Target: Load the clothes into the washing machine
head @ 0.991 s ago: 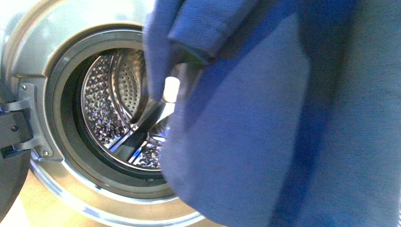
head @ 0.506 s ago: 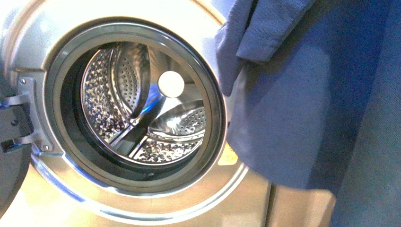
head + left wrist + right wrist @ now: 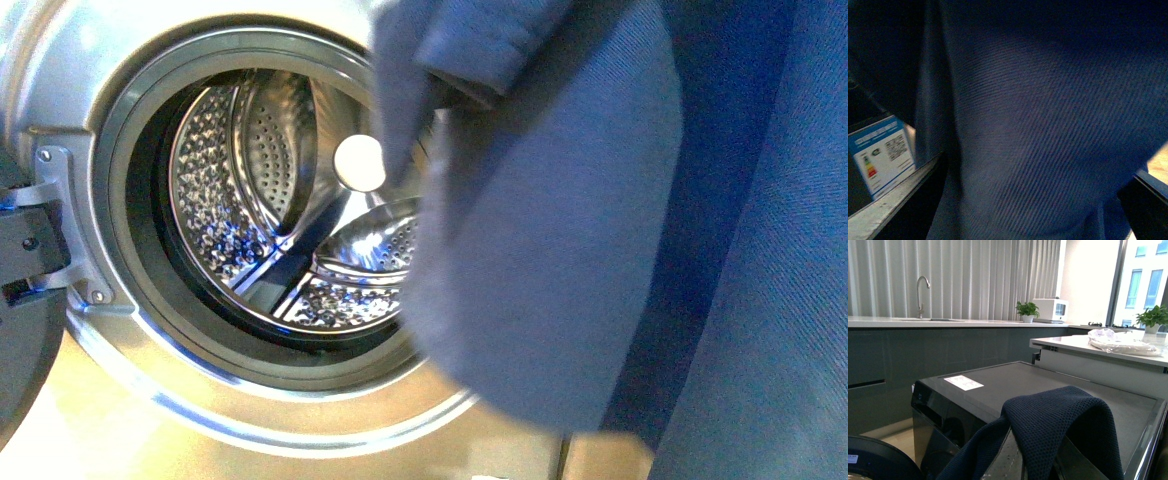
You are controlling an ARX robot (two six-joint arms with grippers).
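Clothes [image 3: 600, 220] of blue twill hang across the right-hand part of the front view. They are outside the washing machine [image 3: 90, 60], and a folded hem overlaps the upper edge of the open porthole. The dimpled drum [image 3: 230, 210] and the door hinge [image 3: 45, 235] are visible only in this view. Tool state cannot be read here.

Left wrist view: the clothes [image 3: 1048, 125] fill nearly the whole picture, close against the left tool. Past the fabric's edge sits a blue-white energy label [image 3: 880, 155]. The left tool's fingers are wide apart with fabric between them, but its grip cannot be told.

Right wrist view: dark navy knitted fabric [image 3: 1063, 420] drapes just ahead of the right tool. It cannot be told whether this belongs to the same garment. Beyond it lies a dark flat-topped appliance [image 3: 1048, 380] with a white sticker [image 3: 963, 383]. Further off, a long counter [image 3: 973, 321] carries a faucet [image 3: 922, 287], a microwave [image 3: 1050, 310] and a plant [image 3: 1027, 309]. The right tool's grip cannot be told.
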